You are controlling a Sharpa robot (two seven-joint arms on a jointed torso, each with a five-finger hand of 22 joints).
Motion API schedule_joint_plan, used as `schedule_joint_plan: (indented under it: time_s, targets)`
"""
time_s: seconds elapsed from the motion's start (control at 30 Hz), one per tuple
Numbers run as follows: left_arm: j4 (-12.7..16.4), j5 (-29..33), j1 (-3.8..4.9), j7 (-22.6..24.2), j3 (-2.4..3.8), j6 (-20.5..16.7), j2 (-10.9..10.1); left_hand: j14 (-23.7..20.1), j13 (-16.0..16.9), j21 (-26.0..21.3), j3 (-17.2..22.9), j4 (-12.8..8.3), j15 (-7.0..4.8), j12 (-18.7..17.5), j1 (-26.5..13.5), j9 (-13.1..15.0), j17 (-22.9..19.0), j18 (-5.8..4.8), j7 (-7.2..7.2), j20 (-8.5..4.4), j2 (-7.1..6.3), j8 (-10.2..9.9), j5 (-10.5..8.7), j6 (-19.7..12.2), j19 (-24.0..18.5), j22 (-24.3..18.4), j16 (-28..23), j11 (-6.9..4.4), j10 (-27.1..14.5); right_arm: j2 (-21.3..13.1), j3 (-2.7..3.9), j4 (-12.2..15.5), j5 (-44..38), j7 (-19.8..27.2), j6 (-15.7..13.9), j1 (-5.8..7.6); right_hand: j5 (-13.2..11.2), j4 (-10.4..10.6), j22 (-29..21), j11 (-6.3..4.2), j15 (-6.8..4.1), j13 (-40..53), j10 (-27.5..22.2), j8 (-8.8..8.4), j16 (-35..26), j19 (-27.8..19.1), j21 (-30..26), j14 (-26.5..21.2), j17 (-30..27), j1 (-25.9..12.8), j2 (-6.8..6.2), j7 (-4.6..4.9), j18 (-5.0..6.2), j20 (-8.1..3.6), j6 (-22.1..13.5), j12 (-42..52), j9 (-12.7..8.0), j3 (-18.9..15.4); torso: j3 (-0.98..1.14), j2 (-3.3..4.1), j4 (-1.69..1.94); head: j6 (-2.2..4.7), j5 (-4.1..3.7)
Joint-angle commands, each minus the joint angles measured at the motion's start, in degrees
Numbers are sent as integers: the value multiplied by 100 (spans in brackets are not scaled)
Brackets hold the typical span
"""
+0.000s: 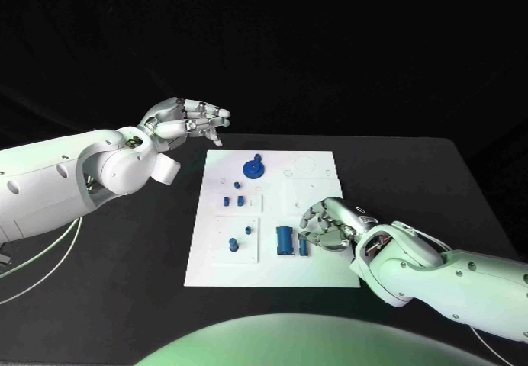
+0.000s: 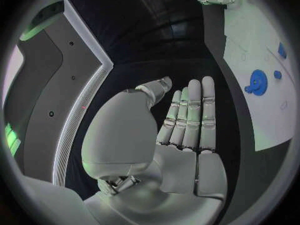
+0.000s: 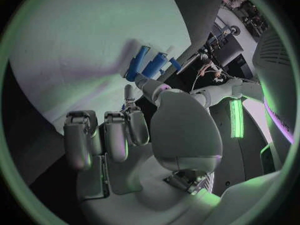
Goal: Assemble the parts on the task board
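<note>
Head view: right hand [image 1: 330,223] above task board [image 1: 313,274], fingers curled down just beside blue cylinder [image 1: 285,240] and smaller blue part [image 1: 305,245]; cylinder's long axis runs near-to-far, just left of fingertips. Grip unclear, possibly touching smaller part. Left hand [image 1: 187,118] raised off board, fingers loosely apart, holding nothing. Right hand nearer.

I count one white board [image 1: 308,263] lying on the one black surface [image 1: 121,297]. On the board I make out eight blue parts: one gear [image 1: 255,167] at the far end, one tiny piece [image 1: 238,184] just near of it, two short pegs [image 1: 233,202] left of the middle, two small knobs [image 1: 233,245] at the near left, one larger cylinder [image 1: 285,241] and one thin pin [image 1: 304,244] right beside it. Two hands: left hand [image 1: 189,118], right hand [image 1: 328,223].
</note>
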Motion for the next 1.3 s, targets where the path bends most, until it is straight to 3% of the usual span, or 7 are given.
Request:
schedule_joint_plan:
  time_s: [0.03,0.63,1.0,1.1,1.3]
  targets:
    - [13,9,4,37,4,74,5,-17,-9,-38,-7,40,19,39,-18,4,5,74,-4,8,33,39,12,-25,45,-6,27,-18,-39,-3,-15,-58,-76,-6,142,-21,-9,-25,1403,-43,-46,698,50,27,37,451,27,432,778,1,-37,-2,-1,-21,40,15,-15,-17,1,3,-1,1,0]
    - [1,7,4,40,4,71,17,-17,-9,-38,-7,40,19,39,-18,4,5,74,-4,8,33,39,12,-25,45,-6,27,-18,-39,22,-15,-153,19,278,-44,-29,-10,134,1415,-49,-52,708,75,20,48,467,66,438,806,-289,-188,-15,-10,-35,58,42,-53,-395,0,-2,-2,1,1]
    - [-13,6,4,36,4,72,26,-27,-10,-69,6,53,19,60,-15,3,6,76,-4,10,36,49,13,-34,58,-26,30,-18,-53,-168,-11,163,241,608,-296,-28,-9,197,1421,-77,-77,768,125,34,58,475,85,444,828,-195,80,-45,-14,-55,103,138,-72,-369,-2,-6,-2,1,2]
    - [-16,6,4,34,4,71,26,-27,-10,-69,6,53,19,60,-15,3,6,76,-4,10,36,49,13,-34,58,-26,30,-18,-53,-226,-10,222,266,627,-256,-24,-8,239,1421,-85,-81,769,125,27,58,476,85,444,827,-183,187,-55,-14,-59,98,139,-84,-327,1,-2,-1,1,5]
    - [-21,6,4,30,4,67,25,-27,-10,-69,6,53,19,60,-15,3,6,76,-4,10,36,49,13,-34,58,-26,30,-18,-53,-296,-9,240,290,611,-6,-20,-7,240,1421,-84,-84,764,119,-1,58,477,88,444,828,-132,255,-48,-15,-63,58,130,-104,-262,1,-1,-4,1,-4]
